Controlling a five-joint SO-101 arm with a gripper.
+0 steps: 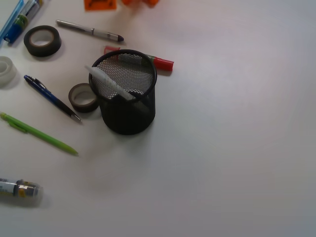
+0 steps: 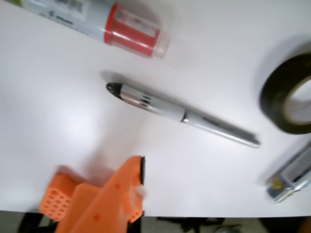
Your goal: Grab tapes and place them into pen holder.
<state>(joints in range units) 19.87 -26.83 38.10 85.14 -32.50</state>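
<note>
Three tapes on the white table point(image 1: 232, 163): dark roll point(image 1: 42, 40) top left, whitish roll point(image 1: 6, 71) at left edge, brown roll point(image 1: 83, 97) touching the mesh pen holder point(image 1: 128, 94). Marker point(image 2: 92, 19) print is unreadable. Orange gripper point(image 2: 138, 187): grip unclear. Right half lies open.

Black mesh pen holder point(image 1: 129, 106), orange claw point(image 2: 138, 187)

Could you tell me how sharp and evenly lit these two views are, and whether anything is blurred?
Front view: fairly sharp, soft even light, the pen holder throwing only a faint shadow; the translucent tape is cut off at the left edge. Wrist view: softly blurred throughout, the silver pen smeared along its edges, the dark tape cropped at the right, the orange gripper fuzzy, with a soft shadow beside it.
</note>
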